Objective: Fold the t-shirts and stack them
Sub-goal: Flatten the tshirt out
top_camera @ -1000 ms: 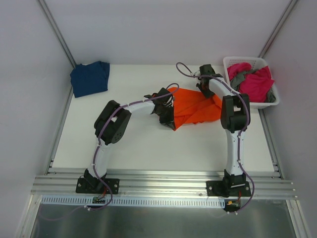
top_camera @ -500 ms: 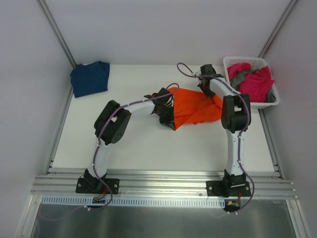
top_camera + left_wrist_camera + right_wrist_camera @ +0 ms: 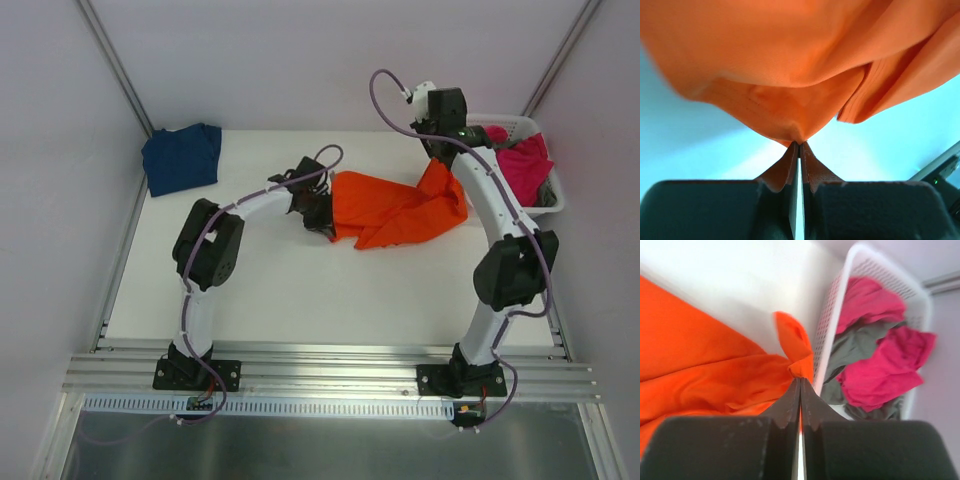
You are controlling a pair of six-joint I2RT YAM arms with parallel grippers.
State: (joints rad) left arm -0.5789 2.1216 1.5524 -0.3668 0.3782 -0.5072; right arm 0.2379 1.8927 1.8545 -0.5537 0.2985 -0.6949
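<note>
**Spreading the orange shirt between two pinches**

At the far left corner the navy shirt (image 3: 182, 158) lies apart from the work. Left of centre, our left gripper (image 3: 799, 145) has its jaws pressed together on a small peak of the orange shirt (image 3: 395, 210). The shirt runs rumpled across the middle of the table (image 3: 300, 290) towards the right. We cannot tell whether its middle rests on the surface.

At its far right end our right gripper (image 3: 800, 380) is likewise clamped on a bunched corner, just beside the basket (image 3: 832, 320). The basket holds the pink shirt (image 3: 880, 370) and the grey shirt (image 3: 852, 347).

To do this step well, we judge that both pinches must stay firm while we draw the ends apart evenly until the deep creases go. Then we should lower both ends together. The right corner should stay clear of the basket wall so it does not snag.
</note>
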